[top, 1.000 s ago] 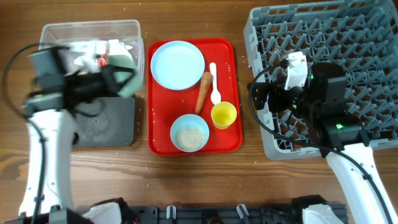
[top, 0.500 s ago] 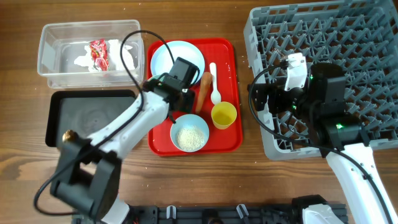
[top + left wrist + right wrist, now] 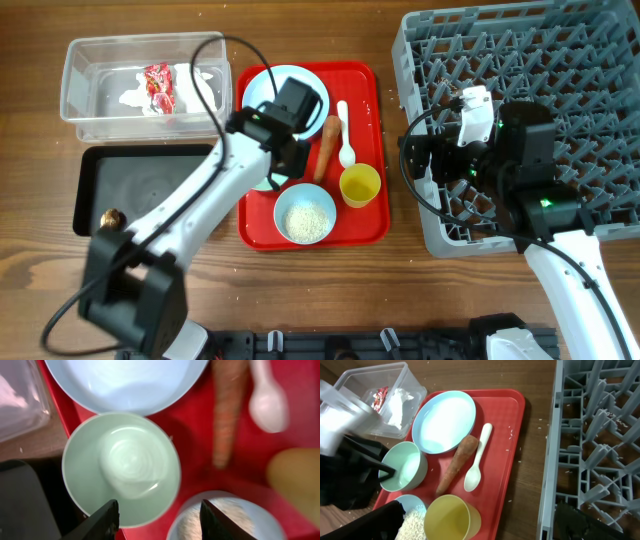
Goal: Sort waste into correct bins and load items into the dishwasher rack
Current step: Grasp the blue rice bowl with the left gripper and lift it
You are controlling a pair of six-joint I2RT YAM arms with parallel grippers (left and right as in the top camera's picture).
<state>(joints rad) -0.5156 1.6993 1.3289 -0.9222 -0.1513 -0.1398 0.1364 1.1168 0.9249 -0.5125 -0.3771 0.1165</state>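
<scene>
The pale green bowl (image 3: 121, 467) stands upright on the left edge of the red tray (image 3: 375, 230), just below the light blue plate (image 3: 125, 380). My left gripper (image 3: 160, 522) is open above it, one finger by the bowl's rim, the other over the light blue bowl of rice (image 3: 305, 215). The bowl also shows in the right wrist view (image 3: 402, 465). The carrot stick (image 3: 327, 145), white spoon (image 3: 345, 135) and yellow cup (image 3: 360, 185) lie on the tray. My right gripper (image 3: 480, 530) is open and empty between the tray and the grey rack (image 3: 520, 50).
The clear tub (image 3: 90, 110) at the back left holds the white napkin (image 3: 130, 97) and red wrapper (image 3: 157, 85). The black tray (image 3: 140, 190) lies in front of it, with a small brown lump (image 3: 111, 217) at its front left corner. Rice grains are scattered on the table.
My left arm swung right from over the tub and black tray to the red tray. The green bowl it carried now stands on the tray, and the gripper is open.
</scene>
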